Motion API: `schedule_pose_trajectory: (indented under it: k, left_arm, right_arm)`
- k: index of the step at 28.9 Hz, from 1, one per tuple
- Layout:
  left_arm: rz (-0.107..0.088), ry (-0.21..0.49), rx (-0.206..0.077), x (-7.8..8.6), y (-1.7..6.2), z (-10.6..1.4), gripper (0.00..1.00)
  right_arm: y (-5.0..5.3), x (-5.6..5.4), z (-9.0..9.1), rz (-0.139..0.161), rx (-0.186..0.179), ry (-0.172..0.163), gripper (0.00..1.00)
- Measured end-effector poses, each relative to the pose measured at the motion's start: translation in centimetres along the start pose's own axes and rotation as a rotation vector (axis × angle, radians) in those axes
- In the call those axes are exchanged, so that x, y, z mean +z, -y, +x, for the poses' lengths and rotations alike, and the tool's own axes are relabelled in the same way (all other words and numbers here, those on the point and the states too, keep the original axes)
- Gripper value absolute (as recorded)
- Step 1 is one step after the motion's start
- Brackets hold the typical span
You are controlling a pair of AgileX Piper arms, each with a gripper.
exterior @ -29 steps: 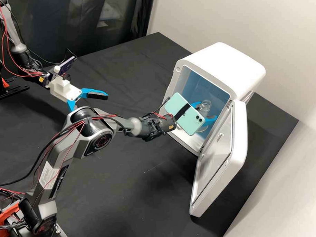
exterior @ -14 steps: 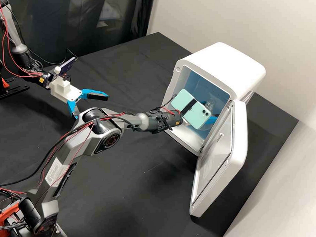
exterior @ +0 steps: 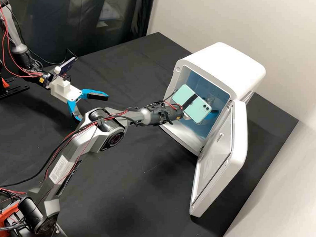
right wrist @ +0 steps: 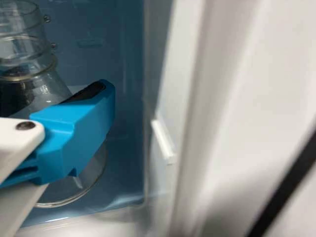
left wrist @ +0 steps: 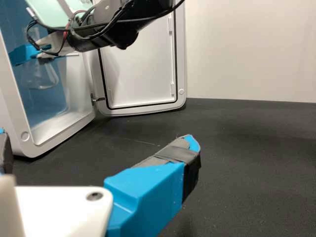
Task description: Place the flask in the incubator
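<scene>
The clear glass flask [exterior: 208, 103] is inside the white incubator [exterior: 228, 66], deep in its blue chamber. My right gripper [exterior: 209, 110] is shut on the flask, mostly hidden behind the mint phone on its wrist. In the right wrist view a blue finger [right wrist: 74, 126] presses the flask [right wrist: 29, 59] below its neck, and the round base sits low over the chamber floor. The left wrist view shows the flask [left wrist: 42, 74] in the chamber from afar. My left gripper [exterior: 90, 106] hangs open and holds nothing, over the bench far left of the incubator, one finger [left wrist: 165, 170] in front.
The incubator door [exterior: 219, 154] hangs wide open at the front right, hinged beside the chamber opening. The right arm's elbow [exterior: 108, 129] spans the middle of the black bench [exterior: 143, 188]. Cables and arm bases crowd the left edge.
The right arm has stretched farther into the incubator, carrying the flask deeper and slightly higher. The left arm has not moved.
</scene>
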Motion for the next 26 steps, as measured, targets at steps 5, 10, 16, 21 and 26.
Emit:
schedule_pose_trajectory:
  k: [5, 10, 16, 21, 26]
  left_arm:
    - [0.001, 0.000, 0.002, 0.0, -0.04, 0.1, 1.00]
    - [-0.001, -0.001, -0.004, -0.1, 0.13, 0.2, 1.00]
    - [-0.001, -0.001, -0.004, -0.1, 0.13, 0.2, 1.00]
    - [-0.001, 0.006, -0.006, 0.1, 0.17, 0.2, 1.00]
    - [0.000, 0.009, -0.006, 0.2, 0.18, 0.2, 1.00]
  right_arm:
    - [2.0, 0.1, 0.2, -0.022, -0.038, 0.009, 0.00]
    - [3.9, 0.6, 0.4, -0.031, -0.072, 0.023, 0.00]
    - [5.4, 1.4, 0.7, -0.057, -0.099, 0.044, 0.00]
    - [5.8, 1.9, 0.9, -0.062, -0.105, 0.054, 0.00]
    - [6.5, 2.5, 1.5, -0.074, -0.107, 0.065, 0.00]
